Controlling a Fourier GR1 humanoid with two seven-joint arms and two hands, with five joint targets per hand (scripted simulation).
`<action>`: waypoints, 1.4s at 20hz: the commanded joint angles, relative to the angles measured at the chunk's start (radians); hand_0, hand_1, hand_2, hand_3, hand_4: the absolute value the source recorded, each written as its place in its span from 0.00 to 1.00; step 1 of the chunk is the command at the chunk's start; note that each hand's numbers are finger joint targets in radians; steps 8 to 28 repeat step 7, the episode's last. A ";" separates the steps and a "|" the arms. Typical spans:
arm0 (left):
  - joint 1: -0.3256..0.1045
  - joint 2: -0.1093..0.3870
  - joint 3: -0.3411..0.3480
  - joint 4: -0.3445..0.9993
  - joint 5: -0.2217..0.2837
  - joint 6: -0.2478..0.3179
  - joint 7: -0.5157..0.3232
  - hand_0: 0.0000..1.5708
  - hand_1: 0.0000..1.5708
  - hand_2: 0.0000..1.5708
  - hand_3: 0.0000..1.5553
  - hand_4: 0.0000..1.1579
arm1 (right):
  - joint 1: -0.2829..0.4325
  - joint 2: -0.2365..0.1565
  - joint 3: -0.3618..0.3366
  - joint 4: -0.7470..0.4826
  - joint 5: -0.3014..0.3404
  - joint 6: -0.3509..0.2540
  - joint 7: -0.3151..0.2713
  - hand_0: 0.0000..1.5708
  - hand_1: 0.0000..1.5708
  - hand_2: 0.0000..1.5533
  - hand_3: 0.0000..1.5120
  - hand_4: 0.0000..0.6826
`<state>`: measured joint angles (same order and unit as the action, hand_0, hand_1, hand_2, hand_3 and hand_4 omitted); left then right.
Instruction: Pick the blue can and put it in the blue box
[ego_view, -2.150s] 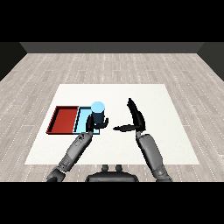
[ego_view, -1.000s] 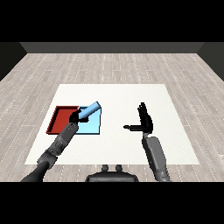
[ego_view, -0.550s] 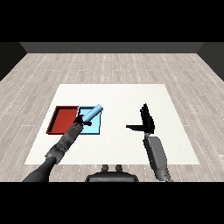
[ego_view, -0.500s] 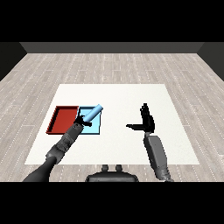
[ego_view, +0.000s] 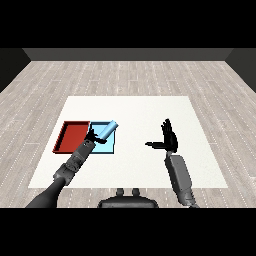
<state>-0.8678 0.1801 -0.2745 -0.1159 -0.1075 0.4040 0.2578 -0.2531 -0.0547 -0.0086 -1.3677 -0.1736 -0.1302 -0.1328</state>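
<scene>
The main risk now is a knock to the can. The blue can (ego_view: 107, 131) lies steeply tilted beside the opened left hand (ego_view: 93, 135), its far end reaching up and right toward the far right corner of the light blue tray (ego_view: 111, 148). If the fingers knock it at this angle, the can could roll, and it could cross the low rim onto the white table (ego_view: 145, 107) or toward the red tray (ego_view: 73, 136) beside it.

The can is a pale blue cylinder, let go by the opened left hand and resting in the light blue tray against its rim; whether it touches the tray floor cannot be told. The right hand (ego_view: 169, 137) hangs well apart, fingers straight, holding nothing.
</scene>
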 joint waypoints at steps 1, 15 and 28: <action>0.035 0.007 0.062 -0.079 0.042 0.289 -0.144 0.00 0.00 0.00 0.00 0.00 | 0.023 -0.037 -0.019 -0.027 -0.008 0.019 0.000 0.00 0.00 0.00 0.00 0.00; 0.070 -0.003 0.194 -0.372 0.161 0.304 -0.533 0.00 0.00 0.00 0.00 0.00 | -0.026 -0.078 0.008 0.000 0.046 0.030 0.016 0.00 0.00 0.00 0.00 0.00; 0.070 -0.003 0.194 -0.372 0.161 0.304 -0.533 0.00 0.00 0.00 0.00 0.00 | -0.026 -0.078 0.008 0.000 0.046 0.030 0.016 0.00 0.00 0.00 0.00 0.00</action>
